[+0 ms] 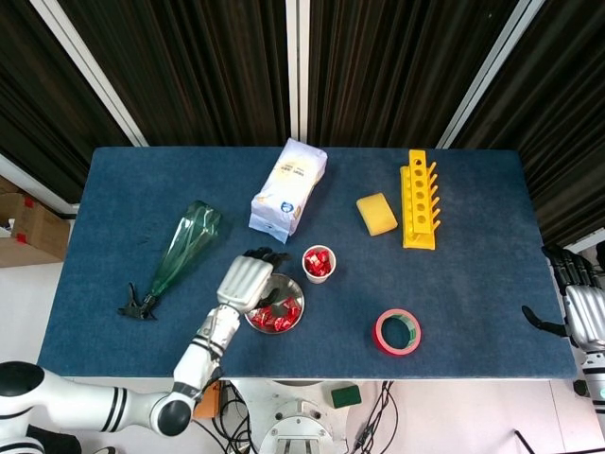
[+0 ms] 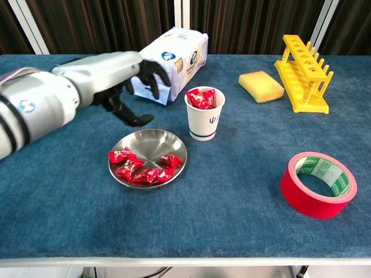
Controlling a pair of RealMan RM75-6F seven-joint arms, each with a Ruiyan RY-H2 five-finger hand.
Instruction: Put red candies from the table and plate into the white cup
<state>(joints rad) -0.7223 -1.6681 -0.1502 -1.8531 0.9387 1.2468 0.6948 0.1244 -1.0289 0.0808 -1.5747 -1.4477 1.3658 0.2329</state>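
Note:
The white cup (image 2: 204,119) (image 1: 319,264) stands mid-table with red candies (image 2: 202,97) heaped in it. Left of it and nearer the front edge, the steel plate (image 2: 148,143) (image 1: 281,305) holds several red candies (image 2: 141,167). My left hand (image 2: 124,81) (image 1: 244,282) hovers above the plate's far left side, fingers spread and empty. My right hand (image 1: 579,305) hangs beyond the table's right edge in the head view, holding nothing, fingers apart.
A white bag (image 2: 171,54) lies behind the left hand. A green spray bottle (image 1: 181,249) lies at the left. A yellow sponge (image 2: 260,86), a yellow rack (image 2: 302,72) and a red tape roll (image 2: 319,183) sit to the right.

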